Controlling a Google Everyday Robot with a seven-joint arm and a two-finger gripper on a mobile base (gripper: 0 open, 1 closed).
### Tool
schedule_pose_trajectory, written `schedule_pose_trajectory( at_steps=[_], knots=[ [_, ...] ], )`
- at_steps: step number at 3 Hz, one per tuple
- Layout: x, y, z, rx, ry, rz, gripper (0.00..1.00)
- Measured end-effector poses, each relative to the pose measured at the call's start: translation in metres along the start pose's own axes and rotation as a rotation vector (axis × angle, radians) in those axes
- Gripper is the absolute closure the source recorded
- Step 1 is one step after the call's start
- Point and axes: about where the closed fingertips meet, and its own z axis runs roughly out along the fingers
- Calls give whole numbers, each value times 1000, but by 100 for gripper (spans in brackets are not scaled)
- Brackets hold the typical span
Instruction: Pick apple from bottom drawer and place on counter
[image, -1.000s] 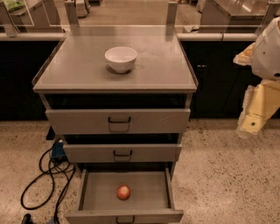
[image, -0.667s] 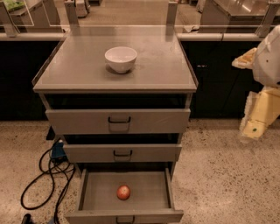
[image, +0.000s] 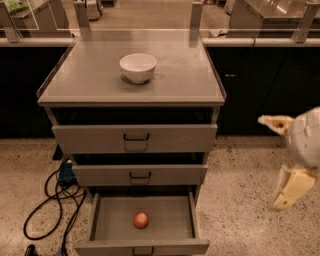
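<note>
The fingers (image: 292, 187) of the gripper (image: 270, 163) stand apart with nothing between them. They hang at the right edge of the view, out over the speckled floor (image: 240, 210), well clear of the cabinet and roughly level with its top. By that showing the task has hardly begun: nothing is gripped and nothing has been lifted or set down.

The counter (image: 90, 80), the broad grey-beige top of the cabinet, has plenty of bare surface on either side to take the fruit. The bottom drawer (image: 170, 220) is already pulled out, so no opening is needed. What is left is the whole reach, grasp, lift and placing.

The two upper drawers (image: 135, 138) are pushed in, though they sit above the back of the open tray. A descent would, I judge, have to come from the front or from above the drawer's forward part.

A white bowl (image: 138, 67) stands upright just in front of the middle of the top and should be avoided when placing. Black cables (image: 47, 210) loop on the floor to the left of the cabinet, away from the arm's side.

The apple (image: 141, 219) lies alone on the drawer's floor, slightly left of centre and touching no wall.
</note>
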Motion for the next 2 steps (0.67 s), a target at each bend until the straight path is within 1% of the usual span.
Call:
schedule_pose_trajectory(
  at_steps=[1,2],
  knots=[
    [42,43,106,-86,-37,-1,0],
    [86,109,233,-235,0,22,0]
  ],
)
